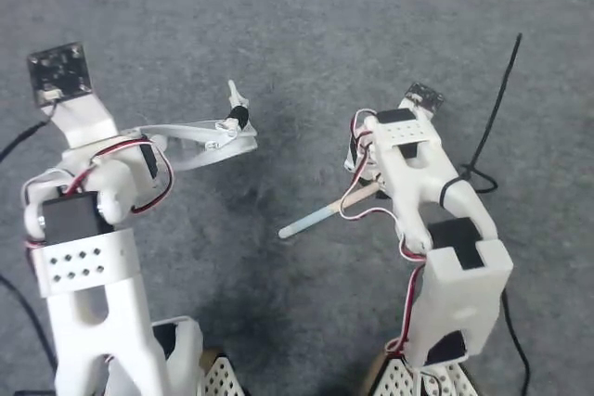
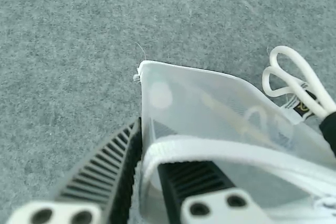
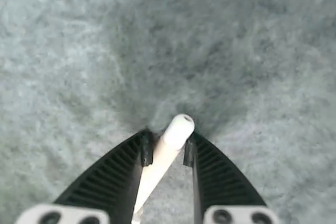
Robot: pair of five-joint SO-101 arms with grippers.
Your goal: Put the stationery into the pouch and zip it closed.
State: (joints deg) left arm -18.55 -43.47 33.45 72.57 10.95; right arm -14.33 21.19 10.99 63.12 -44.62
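A translucent white pouch [image 1: 209, 144] hangs above the grey table, held at one edge by my left gripper [image 2: 149, 142], which is shut on it. In the left wrist view the pouch [image 2: 210, 108] has a white zipper band, a looped white cord [image 2: 294, 74] at its far end, and a thin tan shape showing faintly through the mesh. My right gripper [image 1: 364, 188] is part open around a pen [image 1: 316, 218]. The pen is tan with a pale blue end and slants down toward the middle of the table. In the right wrist view the pen [image 3: 176, 129] pokes out between the black fingers [image 3: 131, 166].
The table is covered in grey carpet-like fabric [image 1: 306, 44]. A black cable [image 1: 492, 118] runs along the right side behind the right arm. Both arm bases stand at the near edge. Open floor lies between the pouch and the pen.
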